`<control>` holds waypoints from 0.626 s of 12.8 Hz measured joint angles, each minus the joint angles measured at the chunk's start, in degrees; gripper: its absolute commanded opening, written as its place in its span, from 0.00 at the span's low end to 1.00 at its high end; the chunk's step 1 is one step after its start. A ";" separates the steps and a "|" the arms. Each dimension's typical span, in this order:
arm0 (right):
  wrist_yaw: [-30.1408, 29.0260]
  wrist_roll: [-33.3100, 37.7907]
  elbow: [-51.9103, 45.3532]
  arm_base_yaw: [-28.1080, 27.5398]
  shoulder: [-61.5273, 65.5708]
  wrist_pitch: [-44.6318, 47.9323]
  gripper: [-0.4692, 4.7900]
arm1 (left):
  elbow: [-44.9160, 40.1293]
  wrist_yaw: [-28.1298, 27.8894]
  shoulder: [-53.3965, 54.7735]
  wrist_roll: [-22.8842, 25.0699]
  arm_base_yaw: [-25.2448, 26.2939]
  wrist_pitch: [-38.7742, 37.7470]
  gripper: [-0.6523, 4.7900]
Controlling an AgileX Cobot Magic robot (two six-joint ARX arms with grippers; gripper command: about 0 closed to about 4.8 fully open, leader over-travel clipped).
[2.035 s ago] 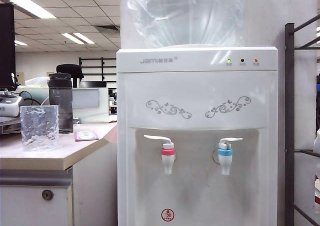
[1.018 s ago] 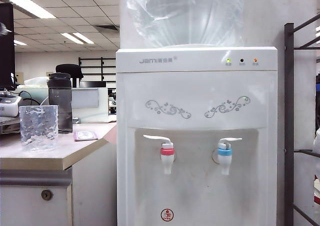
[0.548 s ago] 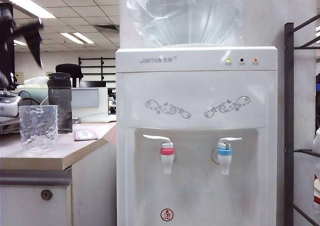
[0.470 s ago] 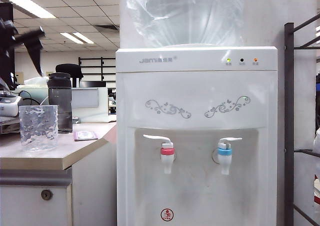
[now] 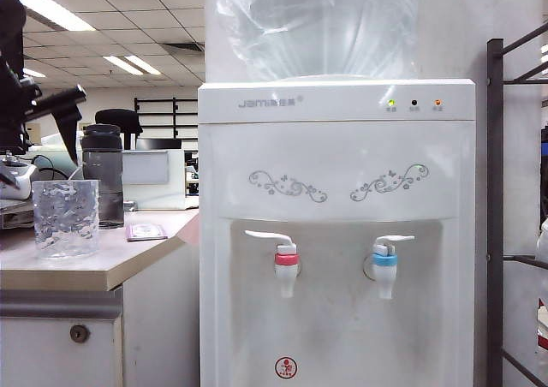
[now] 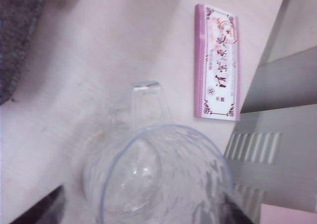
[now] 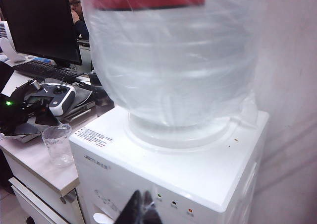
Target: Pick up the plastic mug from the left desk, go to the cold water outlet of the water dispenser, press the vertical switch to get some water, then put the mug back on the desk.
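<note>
The clear rippled plastic mug [image 5: 66, 217] stands upright on the left desk [image 5: 103, 271], close to its front edge. My left gripper [image 5: 34, 139] hangs open just above and behind it. In the left wrist view I look down into the mug [image 6: 163, 179], its handle [image 6: 143, 97] pointing away, with the left gripper [image 6: 141, 214] open and one dark fingertip [image 6: 44, 211] on each side of the rim, not touching. The water dispenser [image 5: 338, 156] carries the cold water outlet [image 5: 385, 263] with its vertical switch [image 5: 394, 241]. My right gripper [image 7: 141, 209] is shut, high in front of the dispenser.
A smoky-grey bottle [image 5: 104, 175] stands behind the mug, and a pink booklet [image 5: 147, 231] lies beside it. The red-collared tap [image 5: 287, 263] sits left of the blue one. A large water bottle [image 7: 173, 60] tops the dispenser. A dark metal rack [image 5: 497, 216] stands at the right.
My left arm has come in from the upper left and dropped towards the mug with its gripper open. The mug has stayed in place. The right arm has risen.
</note>
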 measured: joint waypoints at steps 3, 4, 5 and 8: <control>0.04 0.00 -0.02 0.00 0.02 0.00 0.08 | -0.04 -0.74 3.56 -0.02 0.00 0.22 0.36; 0.04 0.00 0.00 0.00 0.00 0.02 0.08 | -0.04 -0.90 3.58 0.00 0.00 0.37 0.33; 0.04 0.00 0.00 0.00 0.02 0.02 0.08 | -0.04 -1.92 3.58 0.00 0.00 0.63 0.33; 0.02 0.00 0.00 0.00 0.02 0.02 0.08 | -0.02 -4.00 3.78 0.09 -0.02 1.29 0.33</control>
